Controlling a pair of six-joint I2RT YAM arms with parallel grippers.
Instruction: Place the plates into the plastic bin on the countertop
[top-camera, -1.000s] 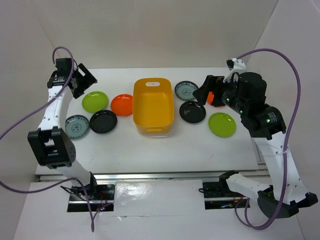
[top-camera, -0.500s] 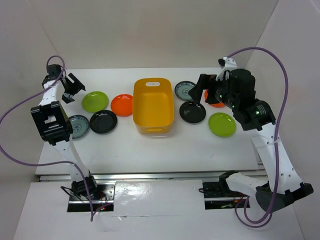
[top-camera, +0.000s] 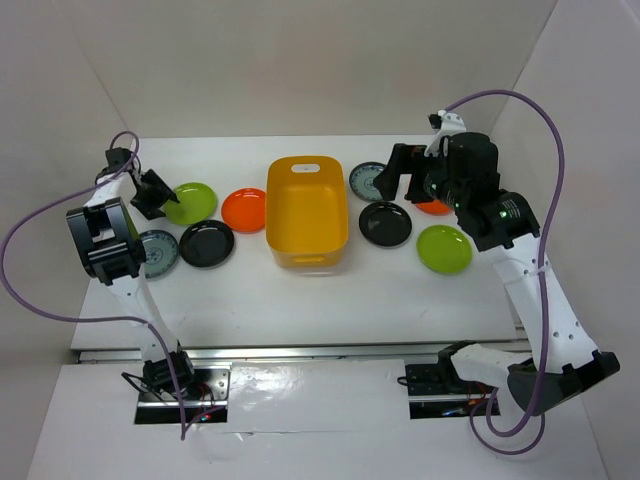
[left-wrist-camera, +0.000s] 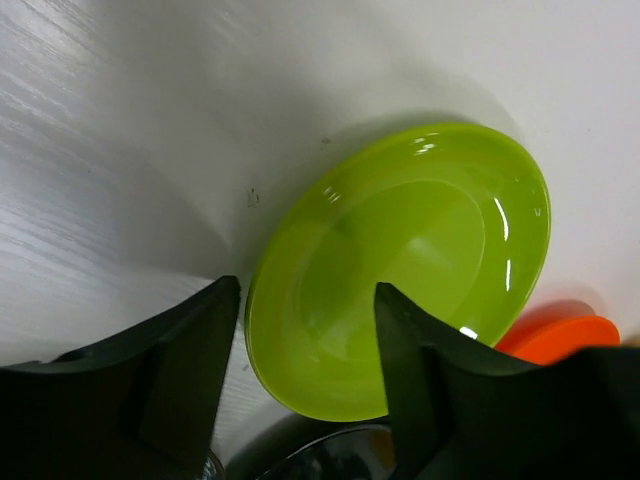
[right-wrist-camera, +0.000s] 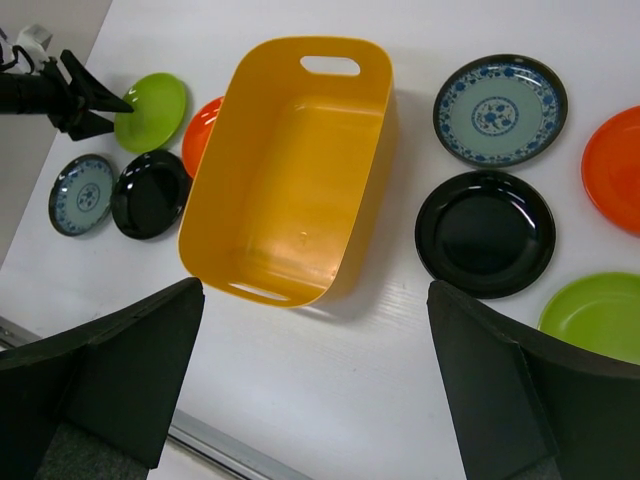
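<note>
- Desk (top-camera: 300, 295): flat, matt white top with white walls around it. It carries every task object, so either arm can reach them from the near edge.
- Plastic bin (top-camera: 306, 215): yellow-orange tub with smooth walls, rectangular with rounded corners and a handle slot at each end. It stands at mid-desk between the two groups of plates, a short carry from each. Its inside is bare, so no plate has gone in yet.
- Right gripper (right-wrist-camera: 315, 300): spread wide and holding nothing, raised above the desk with its camera looking down on the bin. It appears to be waiting rather than grasping.
- Left gripper (left-wrist-camera: 305, 300): low at the far left of the desk, its black fingers apart and straddling the near rim of the left lime green plate (left-wrist-camera: 400, 260). One finger is outside the rim, the other over the hollow. The posture suits an edge pinch, the likely way to lift a shallow dish lying flat. Whether the fingers touch the plate cannot be told.
- Plates, left group: the left lime green plate is glossy with bright highlights. The left orange plate (top-camera: 244, 209) lies just beside the bin. There is also a left black plate (top-camera: 207, 243) and a left patterned plate (top-camera: 155, 252), the latter partly behind the arm.
- Plates, right group: right patterned plate (right-wrist-camera: 500, 108) with a white centre, right black plate (right-wrist-camera: 484, 232), right orange plate (right-wrist-camera: 618, 168) and right lime green plate (right-wrist-camera: 600, 315). All are small, round and shallow, and lie flat on the desk.
</note>
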